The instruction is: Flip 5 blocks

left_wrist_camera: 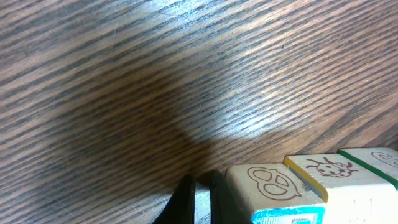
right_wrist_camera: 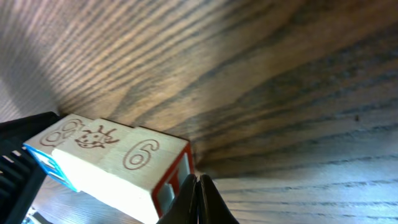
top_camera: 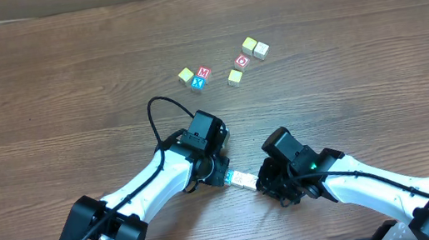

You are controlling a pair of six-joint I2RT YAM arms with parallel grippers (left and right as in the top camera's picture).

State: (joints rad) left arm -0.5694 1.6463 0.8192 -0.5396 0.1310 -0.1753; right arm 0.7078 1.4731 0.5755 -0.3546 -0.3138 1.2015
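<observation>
- Blocks: three stand in a touching row (top_camera: 241,180) on the bench (top_camera: 41,85), close to the robot and between the two arms' tips.
- Printed tops: the pretzel block (left_wrist_camera: 267,183) shows a pretzel-like outline above a teal edge. The bug block (left_wrist_camera: 326,168) in the middle has a small ladybird drawing and a yellow edge. The 6 block (right_wrist_camera: 142,155) bears the numeral 6 over a red side.
- The left gripper (left_wrist_camera: 198,198) is clenched on nothing, just beside the pretzel block's end.
- The right gripper (right_wrist_camera: 200,196) is likewise clenched and empty, by the 6 block.
- Closed tips at each end look suited to nudging or tipping the row rather than grasping it.
- Seven more blocks (top_camera: 202,76) lie in two loose groups, farther up the bench. Their print is small, but an M can be read.
</observation>
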